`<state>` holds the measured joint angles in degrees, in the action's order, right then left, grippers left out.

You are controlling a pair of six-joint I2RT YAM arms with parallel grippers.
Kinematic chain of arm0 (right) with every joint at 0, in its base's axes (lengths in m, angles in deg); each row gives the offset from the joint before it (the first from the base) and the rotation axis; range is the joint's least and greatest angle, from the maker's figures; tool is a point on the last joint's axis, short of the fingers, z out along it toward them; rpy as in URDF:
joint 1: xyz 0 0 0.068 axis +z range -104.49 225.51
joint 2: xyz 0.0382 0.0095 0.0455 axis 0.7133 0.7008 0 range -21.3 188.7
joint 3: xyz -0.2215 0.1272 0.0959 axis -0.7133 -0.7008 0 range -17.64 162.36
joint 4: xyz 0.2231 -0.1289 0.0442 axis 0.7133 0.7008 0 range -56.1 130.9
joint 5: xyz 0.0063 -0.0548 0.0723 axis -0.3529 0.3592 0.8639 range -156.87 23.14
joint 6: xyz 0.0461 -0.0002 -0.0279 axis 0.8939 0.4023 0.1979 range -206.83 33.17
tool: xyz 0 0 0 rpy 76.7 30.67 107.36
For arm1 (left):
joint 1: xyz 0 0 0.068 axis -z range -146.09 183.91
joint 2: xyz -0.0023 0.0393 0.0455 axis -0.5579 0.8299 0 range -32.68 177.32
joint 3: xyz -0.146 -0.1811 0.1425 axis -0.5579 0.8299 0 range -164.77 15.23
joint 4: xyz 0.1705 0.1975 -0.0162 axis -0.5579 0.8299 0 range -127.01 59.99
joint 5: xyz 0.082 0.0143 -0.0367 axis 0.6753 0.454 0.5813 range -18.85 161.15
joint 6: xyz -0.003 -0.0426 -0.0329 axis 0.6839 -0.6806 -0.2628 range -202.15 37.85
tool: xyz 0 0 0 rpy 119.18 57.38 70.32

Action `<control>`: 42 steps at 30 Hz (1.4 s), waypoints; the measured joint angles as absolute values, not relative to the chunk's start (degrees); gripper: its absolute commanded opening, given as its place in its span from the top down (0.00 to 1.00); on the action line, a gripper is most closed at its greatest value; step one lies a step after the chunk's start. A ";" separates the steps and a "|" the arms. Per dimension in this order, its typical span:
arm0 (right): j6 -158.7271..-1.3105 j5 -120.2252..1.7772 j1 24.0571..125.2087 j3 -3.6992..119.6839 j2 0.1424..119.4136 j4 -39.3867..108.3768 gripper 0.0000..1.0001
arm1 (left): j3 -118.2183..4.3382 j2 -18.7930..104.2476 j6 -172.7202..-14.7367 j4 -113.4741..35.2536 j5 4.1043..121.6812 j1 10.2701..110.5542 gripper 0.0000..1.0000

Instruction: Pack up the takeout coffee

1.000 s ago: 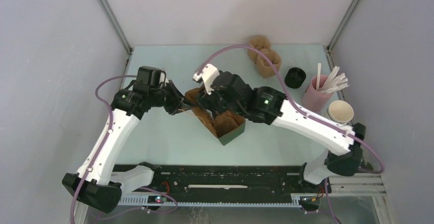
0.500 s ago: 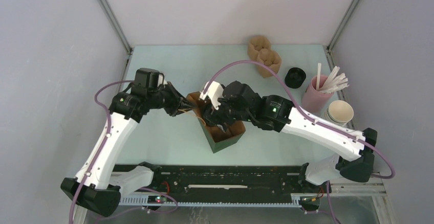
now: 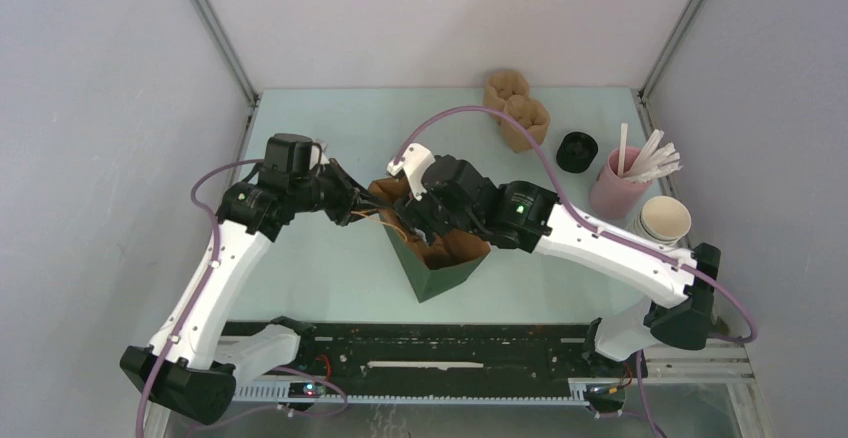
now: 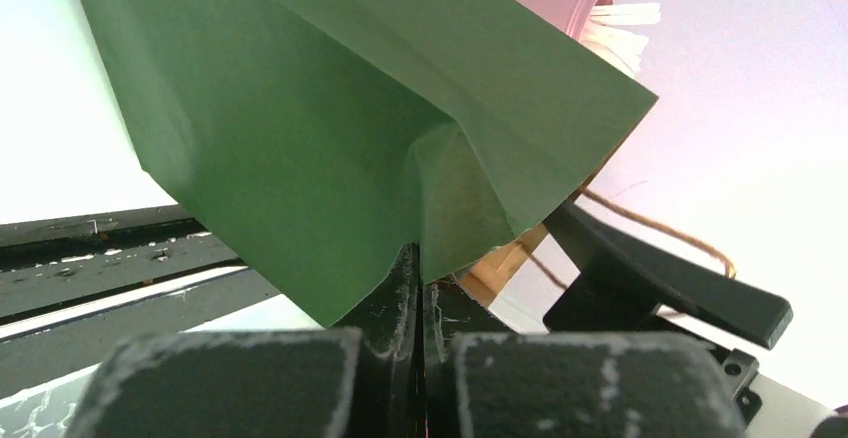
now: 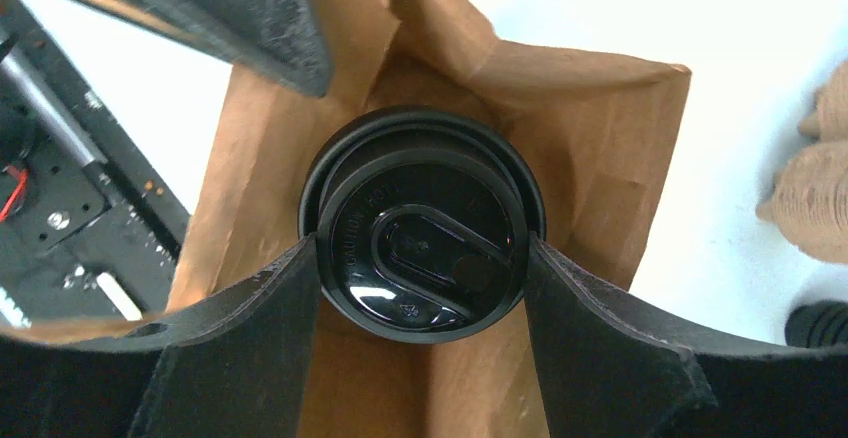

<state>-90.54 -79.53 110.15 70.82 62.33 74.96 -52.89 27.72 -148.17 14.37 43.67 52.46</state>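
Note:
A green paper bag [image 3: 441,276] with a brown inside stands mid-table with its mouth open. My left gripper [image 3: 364,208] is shut on the bag's rim, and in the left wrist view the green paper [image 4: 300,108] is pinched between the closed jaws [image 4: 418,258]. The takeout coffee [image 5: 422,220] shows as a round black lid inside the bag's mouth. My right gripper [image 5: 422,258] is shut on it, one finger pressed against each side of the lid. The cup's wall is hidden, as is the bag's bottom.
At the right edge stand a pink cup of white straws [image 3: 620,190] and a stack of lidless paper cups [image 3: 665,220]. Black lids [image 3: 577,150] lie behind them. Brown cup carriers [image 3: 518,108] sit at the back. The arms cross close together over the bag.
My right gripper has carried the coffee toward the near side and down into the bag's mouth. The bag has tipped from lying slanted to more upright. The left gripper kept hold of the rim.

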 measured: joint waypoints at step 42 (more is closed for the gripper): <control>-90.67 -91.40 105.49 71.63 68.37 67.59 0.62 | -59.97 43.96 -136.26 11.00 34.36 52.92 1.00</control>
